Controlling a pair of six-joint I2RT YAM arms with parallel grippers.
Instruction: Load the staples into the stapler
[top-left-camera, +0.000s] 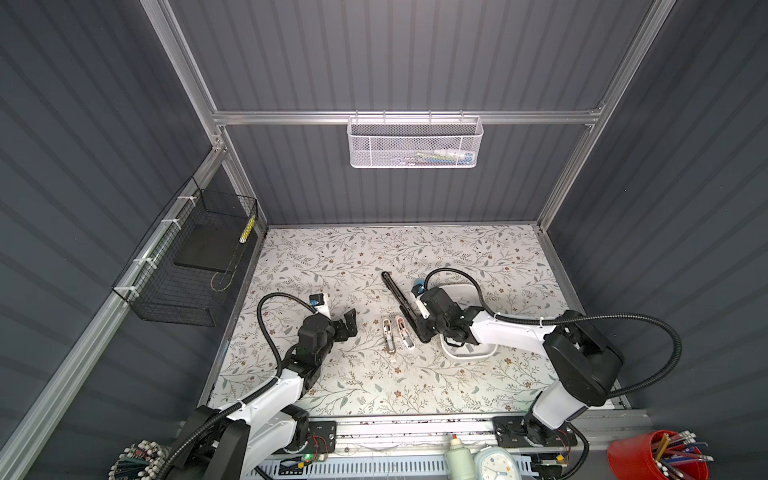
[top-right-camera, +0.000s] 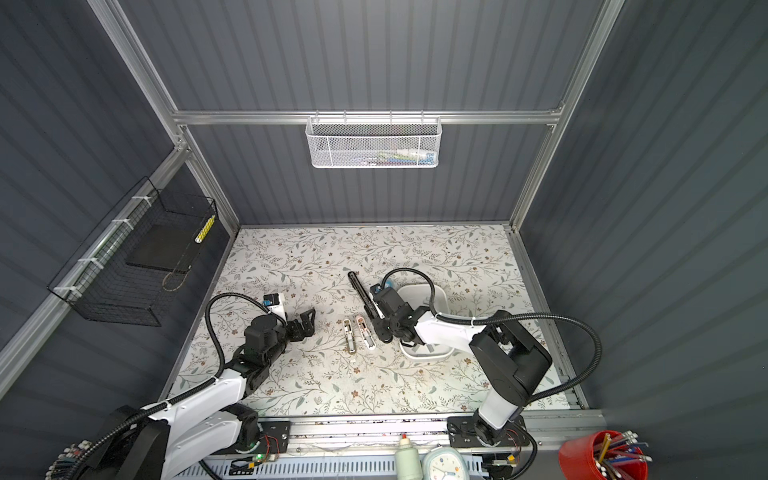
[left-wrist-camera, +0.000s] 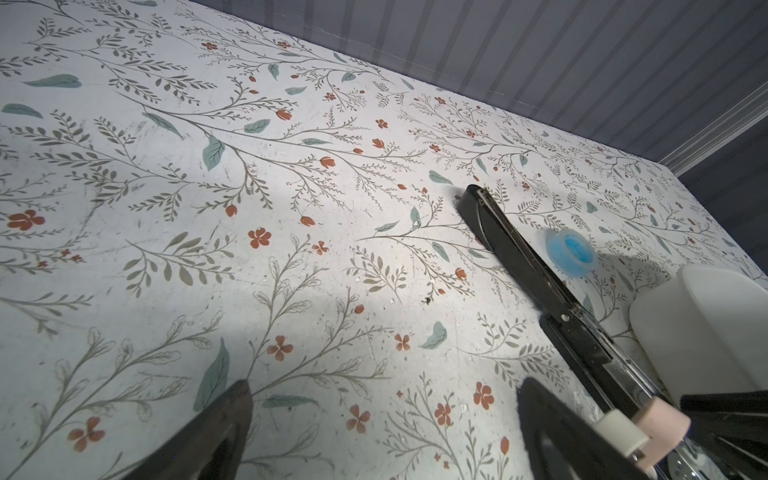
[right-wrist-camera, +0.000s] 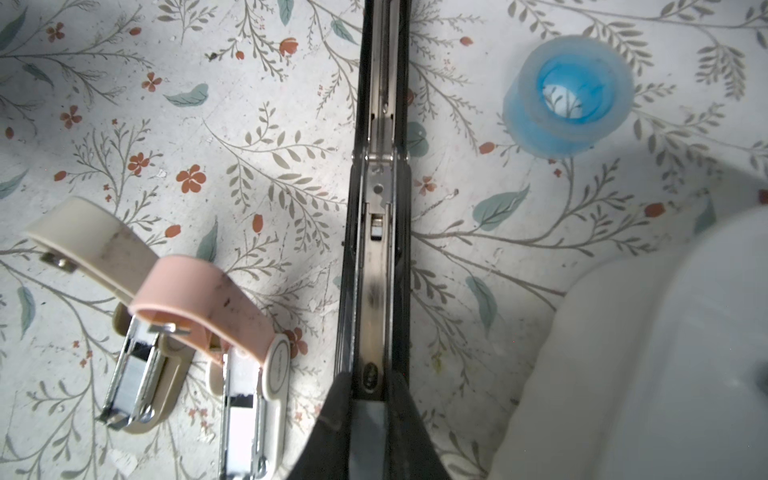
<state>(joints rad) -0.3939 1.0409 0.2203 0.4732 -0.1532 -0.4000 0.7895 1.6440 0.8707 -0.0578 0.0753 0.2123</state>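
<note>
Bench edge: a red cup of pencils and a clock stand just outside the floral bench.
Left pincer: jaws spread wide and empty, over bare bench to the left of the small staplers.
Small staplers: a cream one and a pink one, side by side with lids swung up, between the two arms.
Right pincer: fingertips set close on either side of the near end of the metal channel of the stapler. I cannot tell whether they grip.
Staples: a flat grey strip, blurred, between those fingertips at the channel's near end.
Stapler: black and long, folded out flat on the bench — just right of the pink one.
Tray: white, under the right arm, beside the stapler.
Tape roll: blue, near the stapler's far half but apart from it.
Walls: a black wire basket on the left and a white mesh basket at the back.
</note>
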